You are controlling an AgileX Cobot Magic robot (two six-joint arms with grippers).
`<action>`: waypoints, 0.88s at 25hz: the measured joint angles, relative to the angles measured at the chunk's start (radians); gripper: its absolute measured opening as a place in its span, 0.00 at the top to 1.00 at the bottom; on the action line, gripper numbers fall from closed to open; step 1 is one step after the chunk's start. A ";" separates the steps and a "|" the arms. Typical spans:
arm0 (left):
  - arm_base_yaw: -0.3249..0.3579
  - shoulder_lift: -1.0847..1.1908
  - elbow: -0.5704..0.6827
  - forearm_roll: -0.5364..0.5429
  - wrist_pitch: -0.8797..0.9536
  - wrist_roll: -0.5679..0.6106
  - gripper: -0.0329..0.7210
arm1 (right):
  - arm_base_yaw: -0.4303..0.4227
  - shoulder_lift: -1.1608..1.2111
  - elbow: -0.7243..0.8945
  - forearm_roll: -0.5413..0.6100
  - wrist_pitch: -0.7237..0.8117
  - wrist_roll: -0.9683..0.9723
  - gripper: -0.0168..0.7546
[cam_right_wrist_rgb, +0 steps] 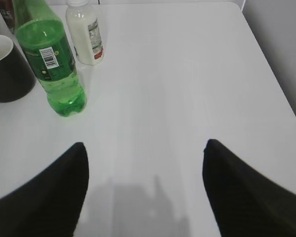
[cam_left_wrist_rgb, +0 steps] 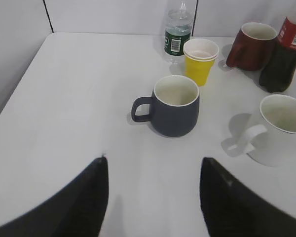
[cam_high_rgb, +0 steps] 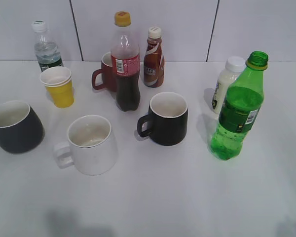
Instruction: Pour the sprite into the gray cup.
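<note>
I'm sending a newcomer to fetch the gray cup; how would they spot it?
On the white table, look to the far left edge, left of the white mug. The gray cup is charcoal and rounded, narrowing toward its base, unlike the straight-sided black mug.

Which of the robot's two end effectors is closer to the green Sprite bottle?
The right end effector. The Sprite bottle stands ahead of it, off to its left. The left end effector faces the gray cup, on the far left of the table.
</note>
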 joint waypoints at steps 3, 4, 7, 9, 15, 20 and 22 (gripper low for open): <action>0.000 0.000 0.000 0.000 0.000 0.000 0.35 | 0.000 0.000 0.000 0.000 0.000 0.000 0.27; 0.000 0.000 0.000 0.000 0.000 0.000 0.35 | 0.000 0.000 0.000 0.000 0.000 0.000 0.27; 0.000 0.000 0.000 0.000 0.000 0.000 0.35 | 0.000 0.000 0.000 0.000 0.000 0.000 0.27; 0.000 0.000 0.000 0.000 0.000 0.000 0.35 | 0.000 0.000 0.000 0.000 0.000 0.000 0.27; 0.000 0.000 0.000 0.000 0.000 0.000 0.35 | 0.000 0.000 0.000 0.000 0.000 0.000 0.27; 0.000 0.000 0.000 0.000 0.000 0.000 0.35 | 0.000 0.000 0.000 0.000 0.000 0.000 0.27; 0.000 0.000 0.000 0.000 0.000 0.000 0.35 | 0.000 0.000 0.000 0.000 0.000 0.000 0.27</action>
